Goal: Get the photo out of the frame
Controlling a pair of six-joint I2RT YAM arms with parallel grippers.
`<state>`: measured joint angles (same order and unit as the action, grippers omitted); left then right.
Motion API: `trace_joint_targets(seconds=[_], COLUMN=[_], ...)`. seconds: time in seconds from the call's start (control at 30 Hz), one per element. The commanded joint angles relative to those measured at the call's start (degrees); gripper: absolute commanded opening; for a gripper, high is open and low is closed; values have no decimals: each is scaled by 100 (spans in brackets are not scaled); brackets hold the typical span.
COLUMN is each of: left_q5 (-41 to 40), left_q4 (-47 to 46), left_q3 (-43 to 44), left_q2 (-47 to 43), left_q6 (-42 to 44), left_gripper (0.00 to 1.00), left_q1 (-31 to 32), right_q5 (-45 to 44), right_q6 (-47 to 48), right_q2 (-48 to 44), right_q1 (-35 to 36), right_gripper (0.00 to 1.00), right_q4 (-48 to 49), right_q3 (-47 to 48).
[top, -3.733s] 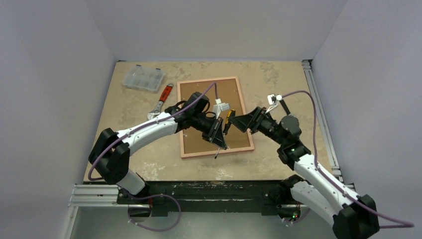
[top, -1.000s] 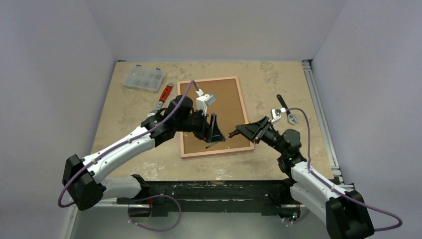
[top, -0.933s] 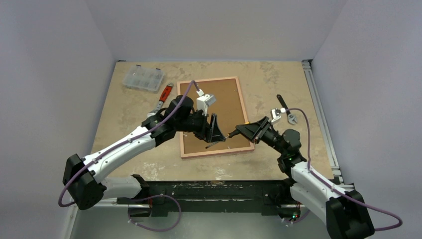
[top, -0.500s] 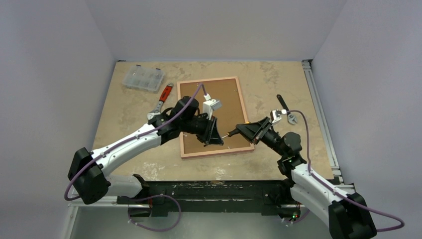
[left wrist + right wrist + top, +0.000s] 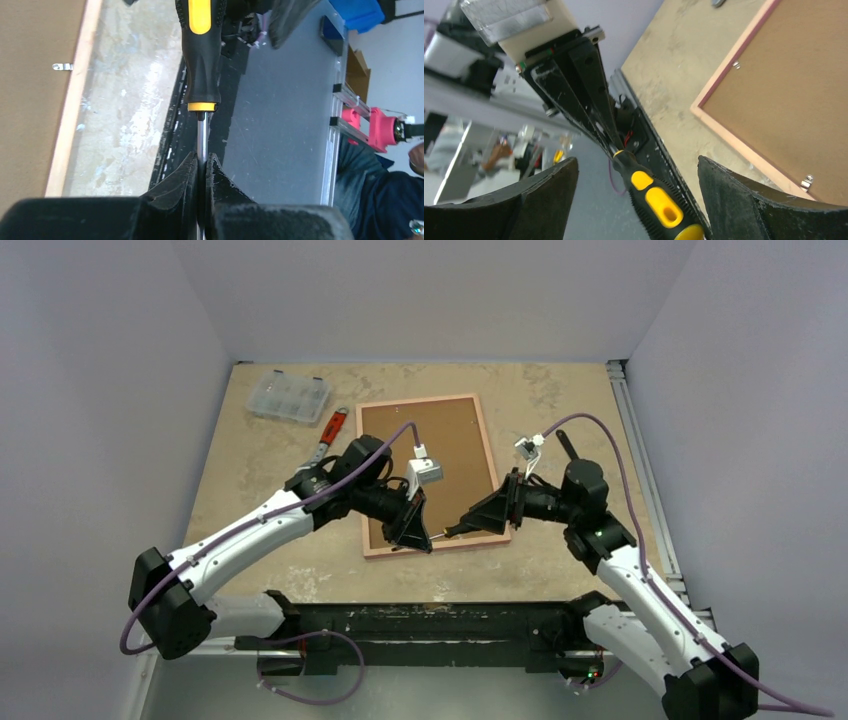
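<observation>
The bench [image 5: 560, 390] carries the frame [image 5: 455, 440] at its middle, lying flat and face down, so that only its brown fibreboard back and thin pink rim show. The photo is hidden underneath.

Both arms meet above the frame's near edge. The left claw [image 5: 201, 160] is pinched tight on the bare metal shaft of a screwdriver [image 5: 200, 45], just below the black-and-yellow handle. The right claw [image 5: 636, 160] stands wide, with the handle lying loose between its spread fingers, so the tool now appears to hang from the left side alone.

Small metal clips [image 5: 808, 182] sit along the inside of the rim, and one [image 5: 62, 66] shows near the edge in the left wrist view.

The frame is probably light and stiff, but it is wide and thin, so it may skate across the smooth bench when pushed. Its hidden front may be glazed and should be treated as fragile. The rim looks like the best place to steady it, pressing down rather than pinching. The clips are likely springy and shallow. The screwdriver tip should catch each near its free end and turn or lever it gently, so that it neither slips nor gouges the soft board.
</observation>
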<state>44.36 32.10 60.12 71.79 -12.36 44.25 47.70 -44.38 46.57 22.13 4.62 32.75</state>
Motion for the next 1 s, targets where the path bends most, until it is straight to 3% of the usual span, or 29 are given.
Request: trace_joint_targets(seconds=[0.0, 0.1, 0.33, 0.53, 0.8, 0.9, 0.97], left_q5=[731, 890, 1088, 1093, 1117, 1155, 1167], left_q4=[213, 187, 167, 238, 300, 316, 322], left_q3=[185, 177, 201, 203, 207, 220, 220], left_q2=[-132, -8, 114, 104, 136, 142, 143], left_q6=[819, 816, 783, 827, 862, 875, 873], left_gripper=[0, 0, 0, 0, 0, 0, 0], left_q1=[-4, -4, -4, -4, -4, -4, -4], right_q5=[1478, 1694, 1911, 1990, 1735, 1729, 1626], right_q6=[971, 912, 935, 1507, 1993, 1793, 1694], right_q2=[217, 304, 755, 939, 919, 784, 662], right_q1=[46, 64, 672, 720, 716, 718, 719], right_gripper=[87, 86, 67, 53, 59, 45, 24], right_q4=[-510, -209, 60, -588, -1255, -1049, -967], right_q3=[97, 40, 208, 410, 565, 478, 411])
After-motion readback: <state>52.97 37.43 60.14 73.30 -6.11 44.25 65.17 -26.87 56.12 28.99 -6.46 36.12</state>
